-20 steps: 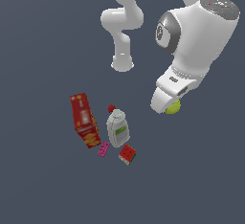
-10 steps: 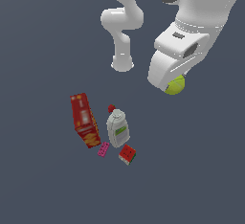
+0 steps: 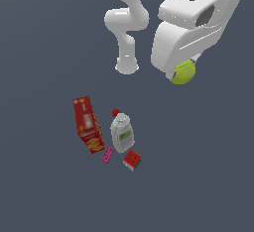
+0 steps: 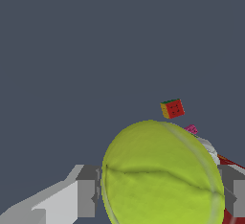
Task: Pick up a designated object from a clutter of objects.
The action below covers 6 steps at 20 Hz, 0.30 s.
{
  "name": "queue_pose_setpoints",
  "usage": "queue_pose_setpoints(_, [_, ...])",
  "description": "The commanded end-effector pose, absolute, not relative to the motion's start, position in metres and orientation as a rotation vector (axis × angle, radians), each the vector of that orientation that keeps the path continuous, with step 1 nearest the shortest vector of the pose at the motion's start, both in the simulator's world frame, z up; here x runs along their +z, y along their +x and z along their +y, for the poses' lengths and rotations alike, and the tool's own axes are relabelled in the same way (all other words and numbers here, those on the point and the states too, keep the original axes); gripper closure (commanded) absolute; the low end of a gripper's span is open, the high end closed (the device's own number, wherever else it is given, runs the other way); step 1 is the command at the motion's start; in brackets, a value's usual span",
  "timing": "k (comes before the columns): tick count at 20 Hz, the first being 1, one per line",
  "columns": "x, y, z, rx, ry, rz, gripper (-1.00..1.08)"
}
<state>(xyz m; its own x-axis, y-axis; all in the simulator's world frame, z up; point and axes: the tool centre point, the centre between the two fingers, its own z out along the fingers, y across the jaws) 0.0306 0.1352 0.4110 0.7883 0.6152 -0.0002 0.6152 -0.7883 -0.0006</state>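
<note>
The yellow-green ball [image 3: 183, 72] with faint curved seams is held high above the floor, at the exterior view's right. My gripper [image 3: 181, 70] is shut on it; the arm's white body hides most of the fingers. In the wrist view the ball [image 4: 162, 175] fills the lower middle of the frame between the grey fingers [image 4: 86, 192]. The rest of the clutter lies on the floor at the exterior view's lower left: a tall red box [image 3: 88, 123], a white bottle with a green label [image 3: 122, 132], a red-green cube [image 3: 132, 160], a tiny pink block [image 3: 107, 154] and a tiny red piece [image 3: 115, 112].
The arm's white base [image 3: 127, 66] stands on the dark floor behind the clutter. In the wrist view the cube [image 4: 172, 108] and the pink block [image 4: 191, 129] show beyond the ball.
My gripper has risen with the ball in it, up and away from the floor. The clutter on the floor has not moved.
</note>
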Motion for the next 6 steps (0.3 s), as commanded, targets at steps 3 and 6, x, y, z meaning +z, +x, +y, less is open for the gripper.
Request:
queue_pose_setpoints(3, [0.4194,0.0315,0.1335,0.000,-2.971,-1.022,1.08])
queue_pose_setpoints(6, [0.4187,0.0321,0.1337,0.000,-2.971,-1.022,1.08])
